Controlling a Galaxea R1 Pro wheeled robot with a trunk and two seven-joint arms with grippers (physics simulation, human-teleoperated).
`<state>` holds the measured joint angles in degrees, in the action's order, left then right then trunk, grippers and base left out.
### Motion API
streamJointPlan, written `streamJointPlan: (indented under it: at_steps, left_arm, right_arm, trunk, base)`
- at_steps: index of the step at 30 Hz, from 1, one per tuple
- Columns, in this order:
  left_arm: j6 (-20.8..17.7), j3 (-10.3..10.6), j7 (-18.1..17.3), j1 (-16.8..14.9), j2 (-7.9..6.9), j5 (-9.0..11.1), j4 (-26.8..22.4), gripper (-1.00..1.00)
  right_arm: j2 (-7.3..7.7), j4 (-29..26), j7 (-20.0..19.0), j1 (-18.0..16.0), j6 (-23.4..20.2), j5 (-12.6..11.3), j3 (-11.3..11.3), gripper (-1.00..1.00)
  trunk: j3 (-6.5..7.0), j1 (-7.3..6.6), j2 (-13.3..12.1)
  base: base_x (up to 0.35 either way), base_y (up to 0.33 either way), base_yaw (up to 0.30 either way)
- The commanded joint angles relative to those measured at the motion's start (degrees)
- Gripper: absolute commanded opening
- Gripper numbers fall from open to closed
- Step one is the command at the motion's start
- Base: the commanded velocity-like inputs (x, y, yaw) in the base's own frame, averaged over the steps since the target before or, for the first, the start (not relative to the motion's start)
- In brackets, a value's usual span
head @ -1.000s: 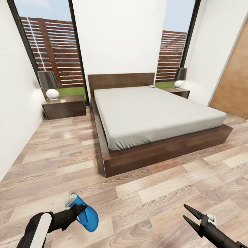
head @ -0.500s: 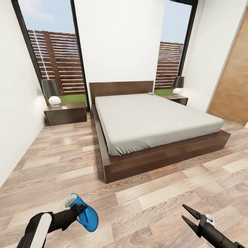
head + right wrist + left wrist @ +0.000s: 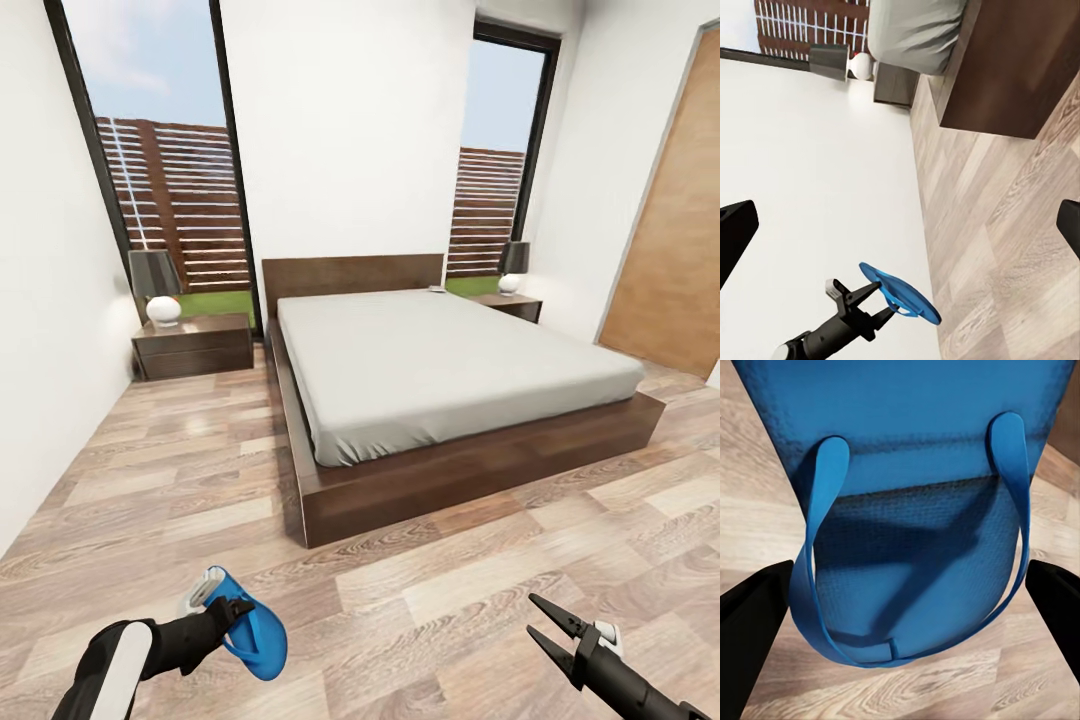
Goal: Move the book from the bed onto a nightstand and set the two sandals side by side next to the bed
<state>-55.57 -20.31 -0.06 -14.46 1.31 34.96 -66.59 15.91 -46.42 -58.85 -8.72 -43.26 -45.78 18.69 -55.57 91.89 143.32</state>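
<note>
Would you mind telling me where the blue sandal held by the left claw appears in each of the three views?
Head view: the sandal is at lower left, clamped in the left claw above the floor.
Left wrist view: the sandal is close up, sole and strap facing the camera.
Right wrist view: the sandal is small, low in the picture, edge-on.
Shared landmark: the wood-plank floor.

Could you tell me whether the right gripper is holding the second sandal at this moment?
No, in the head view the right gripper is open with nothing between its fingers, while the left gripper carries a blue sandal above the floor.
</note>
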Motion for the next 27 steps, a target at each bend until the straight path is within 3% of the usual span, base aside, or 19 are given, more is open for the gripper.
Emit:
streamJointPlan:
  at_steps: [1, 9, 19, 27]
  left_arm:
    - [-0.3, -0.2, 0.0, 0.0, 0.08, 0.1, 0.0, -1.00]
    - [-0.2, -0.2, 0.0, 0.0, 0.10, 0.1, 0.3, -1.00]
    - [-0.2, -0.2, 0.0, 0.0, 0.10, 0.1, 0.5, -1.00]
    - [-0.2, -0.2, 0.0, 0.0, 0.10, 0.1, 0.6, -1.00]
  right_arm:
    - [0.00, 0.0, 0.0, 0.0, -0.3, -0.2, 0.0, 1.00]
    - [0.01, 0.0, -0.1, -0.1, -0.3, -0.2, 0.1, 1.00]
    - [0.01, 0.0, -0.1, -0.1, -0.3, -0.2, 0.1, 1.00]
    - [0.00, 0.0, 0.0, 0.0, -0.3, -0.2, 0.0, 1.00]
  trunk:
    - [-0.06, -0.01, 0.0]
    - [-0.06, -0.01, 0.0]
    - [2.08, -0.66, -0.9]
    - [2.08, -0.66, -0.9]
  base:
    - [0.000, 0.000, 0.000]
    - [0.000, 0.000, 0.000]
    - [0.000, 0.000, 0.000]
    - [0.000, 0.000, 0.000]
